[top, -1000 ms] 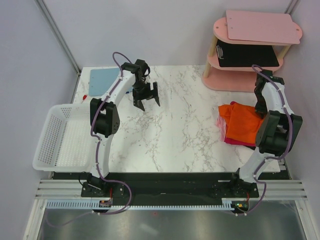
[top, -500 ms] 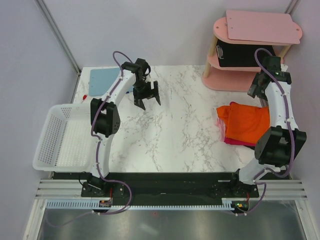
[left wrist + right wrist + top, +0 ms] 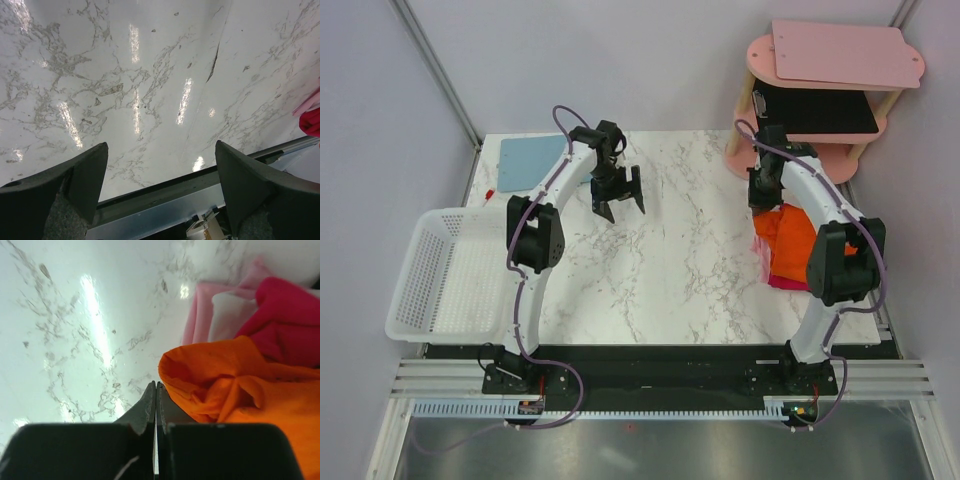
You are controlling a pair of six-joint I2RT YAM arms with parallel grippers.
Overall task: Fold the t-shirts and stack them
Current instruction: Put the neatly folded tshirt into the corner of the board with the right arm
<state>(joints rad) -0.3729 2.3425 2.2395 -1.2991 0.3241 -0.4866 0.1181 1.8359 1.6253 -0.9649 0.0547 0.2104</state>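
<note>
Right hand point(image 3: 156, 389), closed tight, sits just beside the orange t-shirt point(image 3: 240, 395).

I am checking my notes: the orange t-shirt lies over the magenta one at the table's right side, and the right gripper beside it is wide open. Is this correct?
Not quite: the right gripper is shut, its jaws pressed together, as the right wrist view shows. The rest holds: the orange t-shirt lies over the magenta t-shirt.
</note>
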